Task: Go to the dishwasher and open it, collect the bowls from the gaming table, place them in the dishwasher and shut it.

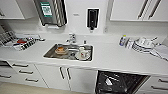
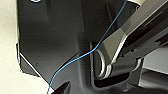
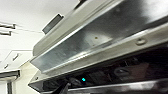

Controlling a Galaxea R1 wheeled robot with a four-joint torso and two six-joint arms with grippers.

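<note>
Best swung fully down before leaving: dishwasher (image 1: 117,82) door only part open under the counter (image 1: 112,60), dark racks showing; tool states impossible to tell.

Left arm's jointed bar (image 2: 130,40) angled, dark plate (image 2: 55,37) behind

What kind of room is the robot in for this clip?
Most likely a shared office kitchenette. A white counter holds a steel sink with dishes in it, stacked plates sit to one side, and the dishwasher stands open below, with a paper towel dispenser on the wall.
</note>
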